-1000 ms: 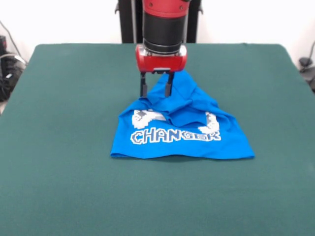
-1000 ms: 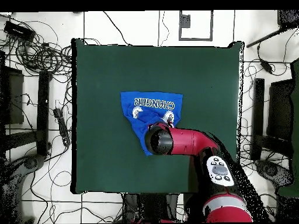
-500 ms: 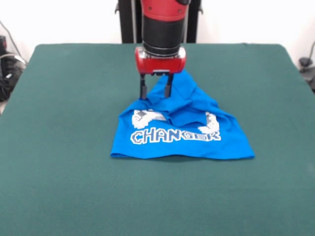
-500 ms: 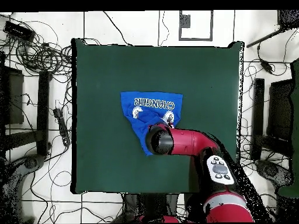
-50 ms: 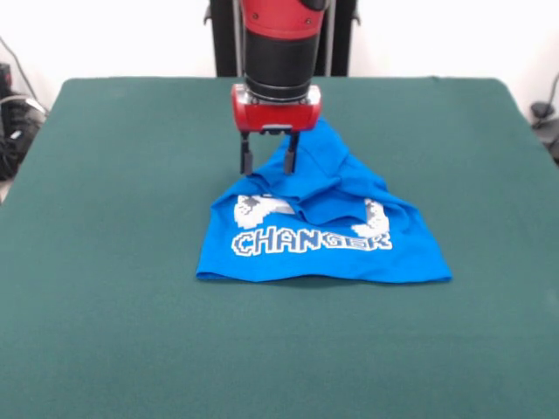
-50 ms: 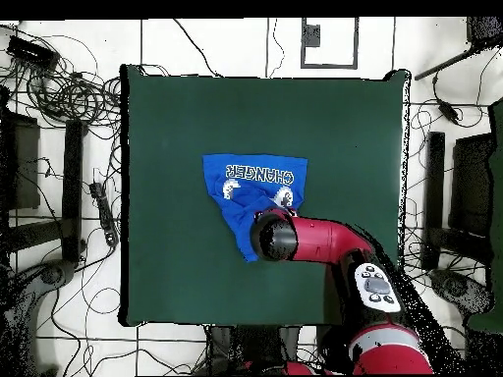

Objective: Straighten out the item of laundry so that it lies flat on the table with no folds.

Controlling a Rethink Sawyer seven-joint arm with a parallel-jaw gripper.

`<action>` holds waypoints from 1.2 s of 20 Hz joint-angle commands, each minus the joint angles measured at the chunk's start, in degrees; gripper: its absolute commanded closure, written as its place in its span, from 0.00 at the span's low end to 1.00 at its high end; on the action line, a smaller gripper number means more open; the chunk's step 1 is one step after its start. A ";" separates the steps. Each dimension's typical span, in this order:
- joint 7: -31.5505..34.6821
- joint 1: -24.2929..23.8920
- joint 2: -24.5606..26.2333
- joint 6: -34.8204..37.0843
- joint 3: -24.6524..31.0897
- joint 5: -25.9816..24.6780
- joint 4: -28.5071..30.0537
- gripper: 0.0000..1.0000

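Hanging above the far part of the shirt [image 5: 323,236], the gripper [image 5: 267,163] had its two dark fingers [image 5: 246,158] spread apart with nothing between them, their tips lifted off the cloth. One finger stood over the shirt's far left edge, the other over the raised blue fold behind the print. The shirt lay near the middle of the table [image 5: 105,262], its near hem straight and flat, with "CHANGER" readable across the front. Behind that word the fabric was bunched and folded over, hiding part of the white print and rising to a peak toward the arm. From overhead, the arm [image 6: 319,239] covered the shirt's [image 6: 251,182] crumpled end, while the lettered end lay clear on the green table [image 6: 177,118].
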 commanded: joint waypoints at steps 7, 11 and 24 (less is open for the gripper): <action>5.93 0.69 3.21 -1.75 4.97 -0.42 -1.50 0.00; 6.33 0.98 3.40 -2.17 4.98 -0.32 -1.19 0.00; 6.12 0.20 3.51 -2.97 4.72 -1.04 0.04 0.00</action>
